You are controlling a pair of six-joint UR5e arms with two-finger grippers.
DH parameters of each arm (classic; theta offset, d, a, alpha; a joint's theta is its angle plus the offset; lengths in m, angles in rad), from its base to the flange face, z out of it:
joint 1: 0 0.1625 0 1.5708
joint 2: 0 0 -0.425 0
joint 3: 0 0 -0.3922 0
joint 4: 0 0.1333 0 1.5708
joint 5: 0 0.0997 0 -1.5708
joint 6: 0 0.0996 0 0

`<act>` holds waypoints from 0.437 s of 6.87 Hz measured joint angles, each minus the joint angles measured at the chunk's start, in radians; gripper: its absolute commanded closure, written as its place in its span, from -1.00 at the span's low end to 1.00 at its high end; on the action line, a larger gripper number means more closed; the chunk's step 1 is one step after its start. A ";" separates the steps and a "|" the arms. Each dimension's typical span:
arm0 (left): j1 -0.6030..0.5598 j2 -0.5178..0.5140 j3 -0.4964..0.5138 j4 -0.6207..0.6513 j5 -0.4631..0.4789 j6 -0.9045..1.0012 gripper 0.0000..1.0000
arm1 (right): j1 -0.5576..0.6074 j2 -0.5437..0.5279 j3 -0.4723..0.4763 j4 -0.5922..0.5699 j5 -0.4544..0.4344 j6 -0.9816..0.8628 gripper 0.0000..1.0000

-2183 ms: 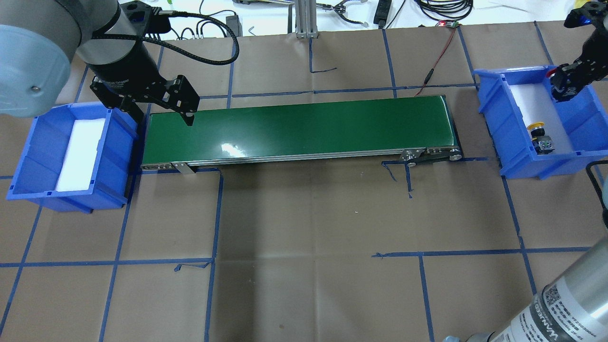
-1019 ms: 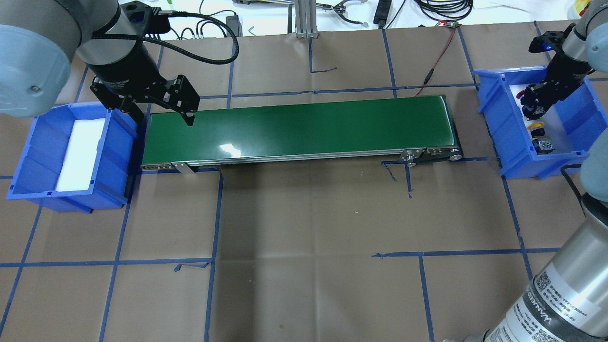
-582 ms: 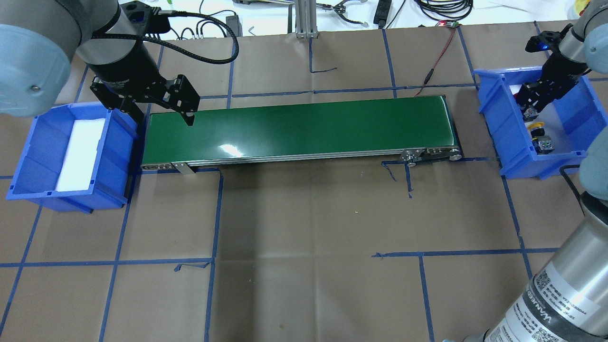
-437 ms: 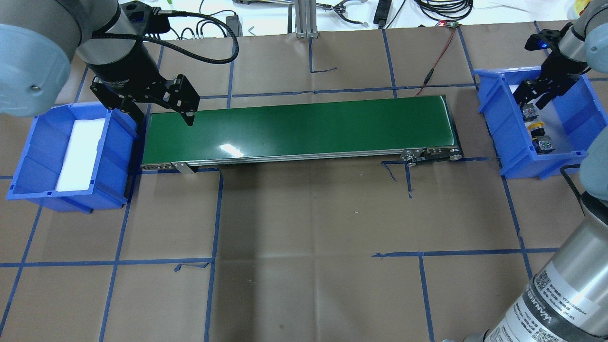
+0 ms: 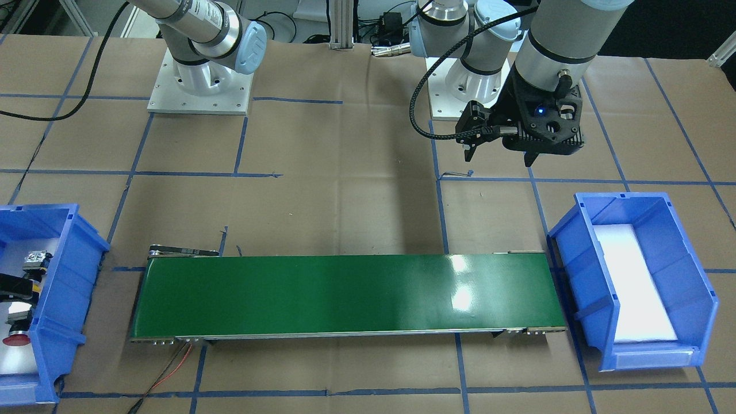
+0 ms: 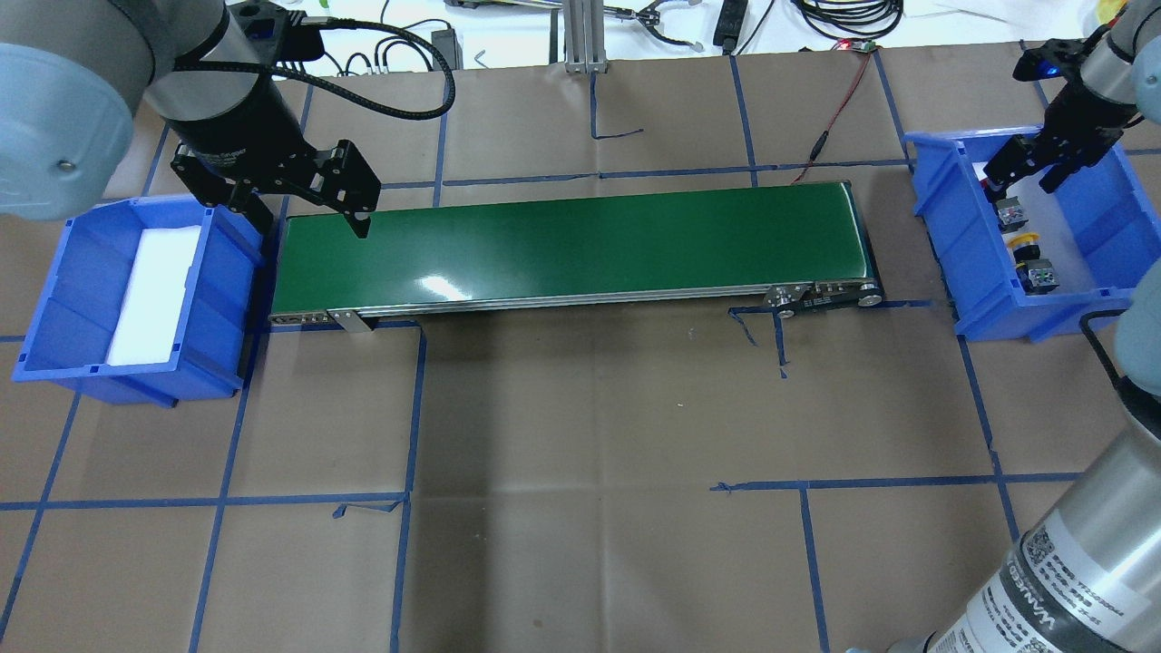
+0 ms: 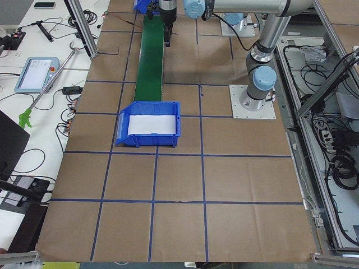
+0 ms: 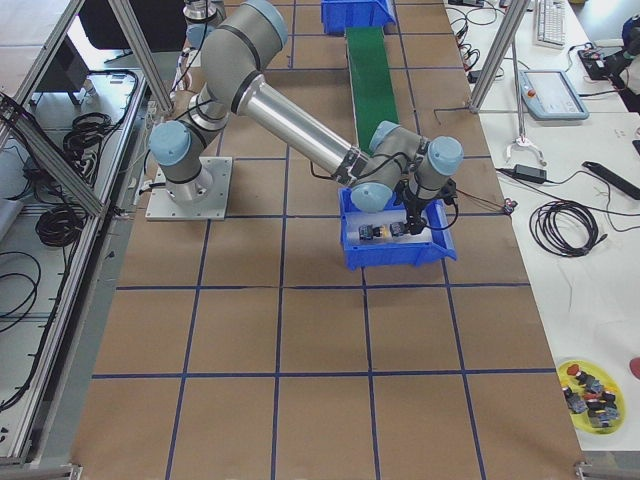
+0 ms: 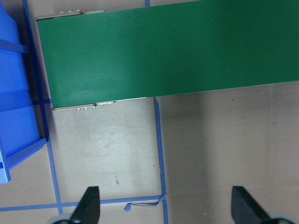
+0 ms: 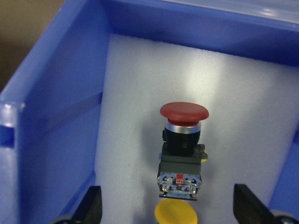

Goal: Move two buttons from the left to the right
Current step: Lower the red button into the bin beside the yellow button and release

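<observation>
Where red button (image 10: 182,148) lies: on its side on white foam (image 10: 135,93), inside right blue bin (image 6: 934,181).
Yellow button (image 6: 1026,241): just beside it, same bin.
Right gripper (image 6: 1025,174): jaws spread, empty, above red button.
Left gripper (image 9: 166,207): jaws spread, empty, near conveyor belt (image 6: 571,245) left end.

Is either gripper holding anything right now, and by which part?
Nothing is held. The right gripper hangs open above the red button in the blue bin; the left gripper is open, empty.

L gripper (image 6: 313,222), R gripper (image 6: 1025,177) — both spread wide.
</observation>
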 measured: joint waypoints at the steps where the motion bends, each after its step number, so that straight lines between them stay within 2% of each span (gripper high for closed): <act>1: 0.000 0.000 0.000 0.000 0.000 0.000 -1.00 | 0.000 -0.046 0.002 0.012 -0.002 0.000 -0.99; 3: 0.000 0.000 0.002 0.000 0.000 0.000 -1.00 | 0.002 -0.178 0.004 0.092 -0.004 -0.002 -0.99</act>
